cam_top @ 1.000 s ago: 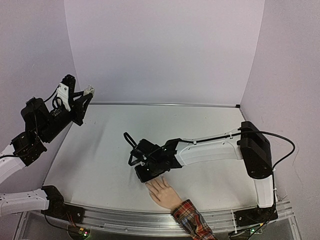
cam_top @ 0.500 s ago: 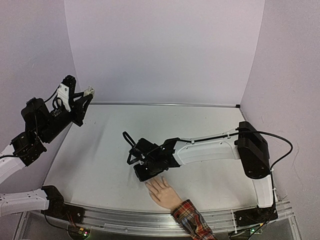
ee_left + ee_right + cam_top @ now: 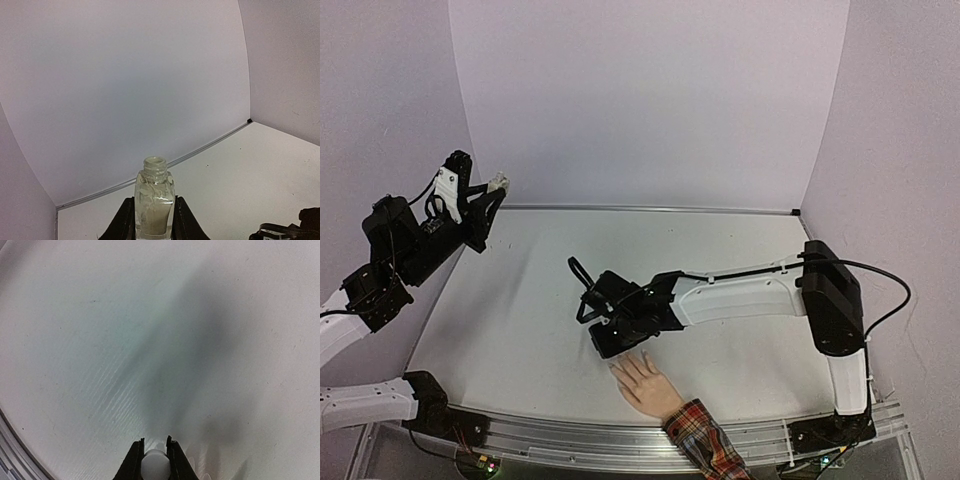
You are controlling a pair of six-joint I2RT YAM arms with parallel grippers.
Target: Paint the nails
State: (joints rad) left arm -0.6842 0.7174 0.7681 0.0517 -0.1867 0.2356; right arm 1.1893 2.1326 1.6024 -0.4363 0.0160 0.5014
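Flesh-coloured mannequin hand (image 3: 647,386), red-plaid-cuffed, lies five-to-eleven o'clock, its tiny pale nails (image 3: 623,366) toward the right gripper (image 3: 153,454) pinching a white cap (image 3: 154,466); left gripper (image 3: 154,222) clamps an open clear glass bottle (image 3: 154,197).

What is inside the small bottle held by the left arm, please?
The uncapped bottle shows pale liquid low down and smears above; its bottom, down between the left fingers, cannot be seen.

Left claw (image 3: 492,192) raised, clamped — right claw (image 3: 153,460) low, seemingly clamped.
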